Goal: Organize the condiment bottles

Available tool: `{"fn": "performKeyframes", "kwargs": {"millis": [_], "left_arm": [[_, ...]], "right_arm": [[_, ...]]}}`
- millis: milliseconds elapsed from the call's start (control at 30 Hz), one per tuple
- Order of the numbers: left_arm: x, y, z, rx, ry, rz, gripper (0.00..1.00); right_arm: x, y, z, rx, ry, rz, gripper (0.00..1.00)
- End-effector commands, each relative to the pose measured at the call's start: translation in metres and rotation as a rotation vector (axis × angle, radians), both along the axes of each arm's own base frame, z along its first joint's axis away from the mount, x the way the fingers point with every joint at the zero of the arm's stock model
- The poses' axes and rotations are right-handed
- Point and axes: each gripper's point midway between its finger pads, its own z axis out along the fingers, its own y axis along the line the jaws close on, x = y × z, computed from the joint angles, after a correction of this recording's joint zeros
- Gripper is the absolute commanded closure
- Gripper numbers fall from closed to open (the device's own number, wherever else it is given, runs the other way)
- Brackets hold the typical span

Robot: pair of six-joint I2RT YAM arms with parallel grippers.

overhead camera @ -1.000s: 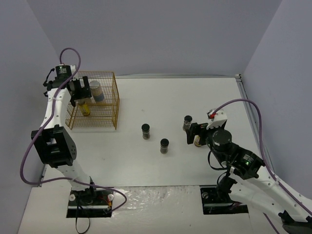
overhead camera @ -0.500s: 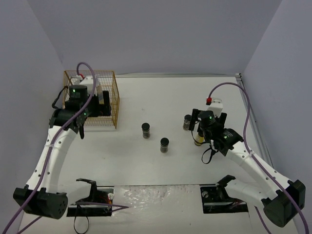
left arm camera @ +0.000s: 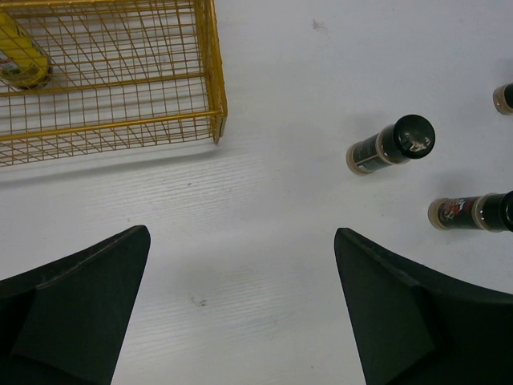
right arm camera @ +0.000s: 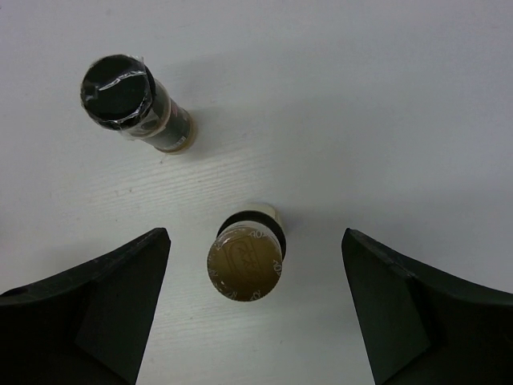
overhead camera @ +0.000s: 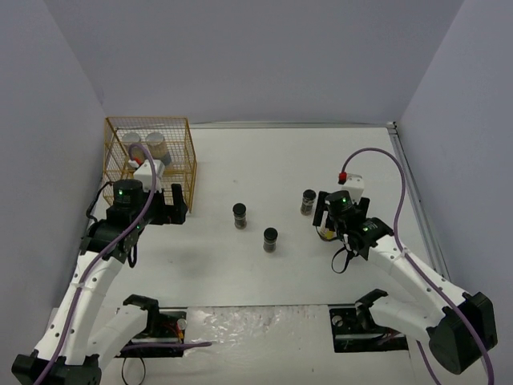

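Two pale silver-lidded jars stand in the yellow wire basket. A yellow brown-capped bottle lies in the basket in the left wrist view. My left gripper is open and empty over bare table, in front of the basket. Three dark black-lidded jars stand mid-table. My right gripper is open above the second yellow bottle, whose brown cap sits between the fingers. One dark jar stands just beyond it.
The basket's near corner is just ahead of my left gripper. Three dark jars show to its right. Grey walls close the table at the back and sides.
My left gripper has come out of the basket, empty, and moved toward the near side. My right gripper has shifted over the yellow bottle on the table.
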Motion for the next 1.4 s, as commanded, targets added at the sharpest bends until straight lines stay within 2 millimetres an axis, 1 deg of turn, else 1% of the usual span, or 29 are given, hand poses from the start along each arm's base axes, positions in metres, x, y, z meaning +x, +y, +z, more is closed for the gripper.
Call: {"fn": "performKeyframes", "kwargs": {"millis": [0, 100, 333, 500, 567, 667, 733, 833, 867, 900, 967, 1000, 1033, 1067, 1100, 1133, 1167, 1200, 1233, 1267, 1300, 1367], "left_arm": [[0.018, -0.006, 0.029, -0.021, -0.124, -0.017, 0.03], [0.018, -0.005, 0.026, -0.018, -0.119, -0.013, 0.03], [0.019, -0.002, 0.023, -0.008, -0.115, 0.003, 0.03], [0.02, -0.002, 0.021, -0.005, -0.112, 0.004, 0.03], [0.02, -0.002, 0.021, -0.005, -0.111, 0.003, 0.03], [0.02, -0.002, 0.022, -0.007, -0.111, 0.003, 0.03], [0.02, -0.002, 0.024, -0.007, -0.114, 0.005, 0.03], [0.02, 0.0, 0.025, -0.003, -0.109, 0.012, 0.03], [0.02, 0.0, 0.027, -0.003, -0.106, 0.015, 0.03], [0.019, 0.001, 0.028, -0.002, -0.098, 0.021, 0.03], [0.018, 0.004, 0.027, 0.008, -0.07, 0.037, 0.03], [0.019, 0.005, 0.032, 0.01, -0.07, 0.046, 0.03], [0.019, 0.006, 0.036, 0.011, -0.07, 0.054, 0.03], [0.019, 0.007, 0.039, 0.01, -0.071, 0.064, 0.03], [0.017, 0.01, 0.04, 0.015, -0.063, 0.079, 0.03], [0.015, 0.013, 0.042, 0.021, -0.058, 0.094, 0.03], [0.013, 0.016, 0.045, 0.025, -0.057, 0.108, 0.03], [0.012, 0.018, 0.054, 0.022, -0.067, 0.121, 0.03], [0.01, 0.02, 0.057, 0.026, -0.066, 0.136, 0.03], [0.005, 0.027, 0.058, 0.042, -0.046, 0.168, 0.03], [0.001, 0.032, 0.061, 0.052, -0.034, 0.192, 0.03], [-0.007, 0.04, 0.07, 0.066, -0.033, 0.231, 0.03]], "right_arm": [[0.011, 0.007, 0.007, 0.058, -0.074, 0.007, 0.19], [0.012, 0.01, 0.007, 0.065, -0.087, 0.029, 0.28], [0.014, 0.013, 0.005, 0.057, -0.102, 0.067, 0.61], [0.013, 0.015, 0.013, 0.063, -0.124, 0.084, 0.9], [0.013, 0.016, 0.019, 0.069, -0.14, 0.099, 0.99], [0.012, 0.025, 0.042, 0.094, -0.19, 0.154, 1.0], [0.013, 0.034, 0.061, 0.105, -0.223, 0.204, 1.0], [0.017, 0.054, 0.109, 0.097, -0.285, 0.294, 1.0], [0.019, 0.063, 0.126, 0.084, -0.302, 0.336, 1.0], [0.02, 0.075, 0.139, 0.068, -0.309, 0.384, 1.0], [0.022, 0.101, 0.149, 0.041, -0.301, 0.474, 1.0], [0.027, 0.117, 0.166, 0.047, -0.321, 0.514, 1.0], [0.03, 0.133, 0.177, 0.05, -0.33, 0.558, 1.0], [0.031, 0.149, 0.176, 0.045, -0.32, 0.609, 1.0], [0.031, 0.163, 0.193, 0.055, -0.348, 0.652, 1.0], [0.031, 0.18, 0.204, 0.069, -0.362, 0.701, 1.0], [0.031, 0.199, 0.208, 0.08, -0.36, 0.755, 1.0], [0.033, 0.218, 0.198, 0.061, -0.335, 0.808, 1.0], [0.033, 0.232, 0.212, 0.062, -0.364, 0.84, 1.0], [0.025, 0.254, 0.21, 0.052, -0.361, 0.901, 1.0], [0.022, 0.272, 0.204, 0.037, -0.354, 0.953, 1.0], [0.022, 0.301, 0.187, 0.012, -0.342, 1.038, 1.0]]}}
